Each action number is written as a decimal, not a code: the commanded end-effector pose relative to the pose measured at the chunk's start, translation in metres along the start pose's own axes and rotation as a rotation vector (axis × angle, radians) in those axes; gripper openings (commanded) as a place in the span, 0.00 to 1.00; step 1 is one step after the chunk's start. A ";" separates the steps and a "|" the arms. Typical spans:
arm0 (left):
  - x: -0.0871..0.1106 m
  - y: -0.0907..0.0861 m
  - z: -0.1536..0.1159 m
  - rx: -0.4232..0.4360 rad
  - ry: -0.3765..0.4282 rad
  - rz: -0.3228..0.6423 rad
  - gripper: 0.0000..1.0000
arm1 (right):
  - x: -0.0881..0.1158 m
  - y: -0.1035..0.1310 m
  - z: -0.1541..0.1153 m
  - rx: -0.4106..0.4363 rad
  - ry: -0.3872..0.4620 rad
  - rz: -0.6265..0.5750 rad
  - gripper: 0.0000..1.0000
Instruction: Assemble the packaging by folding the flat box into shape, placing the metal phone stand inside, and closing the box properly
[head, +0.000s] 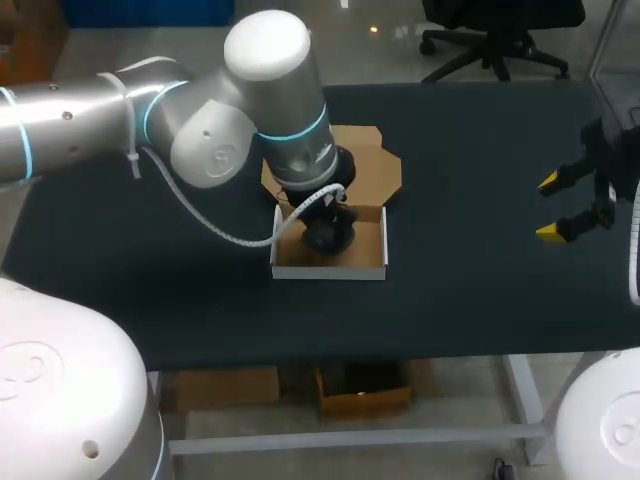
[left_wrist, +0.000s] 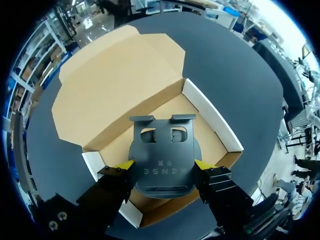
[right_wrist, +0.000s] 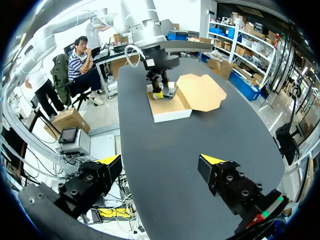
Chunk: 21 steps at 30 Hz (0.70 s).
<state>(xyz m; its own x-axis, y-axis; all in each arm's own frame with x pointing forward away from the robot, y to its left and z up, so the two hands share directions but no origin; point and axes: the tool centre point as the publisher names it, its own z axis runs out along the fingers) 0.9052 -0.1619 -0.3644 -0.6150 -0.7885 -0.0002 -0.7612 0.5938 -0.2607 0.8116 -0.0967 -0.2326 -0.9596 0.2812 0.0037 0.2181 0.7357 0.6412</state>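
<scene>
Phone stand (left_wrist: 161, 165) low between box (left_wrist: 211, 116) walls

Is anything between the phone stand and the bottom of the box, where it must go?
Nothing visible. The left gripper holds the phone stand inside the open box; the floor around it is bare, the lid lies folded back.

- Head view: soft, fairly dim light from overhead; the black table (head: 470, 250) looks dark and matte.
- The left arm (head: 265, 45) has a pale sheen on its white cap and shades the box (head: 372, 240) below.
- Left wrist view: the lid (left_wrist: 110, 85) is evenly bright; the phone stand (left_wrist: 161, 155) has a faint sheen.
- Right wrist view: brighter, with daylight-like room light greying the table.
</scene>
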 end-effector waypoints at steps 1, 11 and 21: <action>0.002 -0.004 0.008 -0.007 -0.004 0.001 0.00 | 0.001 0.000 0.000 -0.002 -0.001 -0.001 1.00; 0.002 -0.008 0.019 -0.019 -0.016 0.005 0.00 | 0.001 0.000 0.000 -0.002 -0.001 -0.001 1.00; 0.003 -0.010 0.028 -0.033 -0.013 0.016 0.00 | 0.001 0.000 0.000 -0.002 -0.001 -0.001 1.00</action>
<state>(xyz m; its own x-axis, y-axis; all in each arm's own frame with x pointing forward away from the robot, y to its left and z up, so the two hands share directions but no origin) 0.9141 -0.1702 -0.3878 -0.6250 -0.7805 -0.0109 -0.7567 0.6092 -0.2372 0.8116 -0.0967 -0.2326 -0.9596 0.2813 0.0037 0.2181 0.7357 0.6412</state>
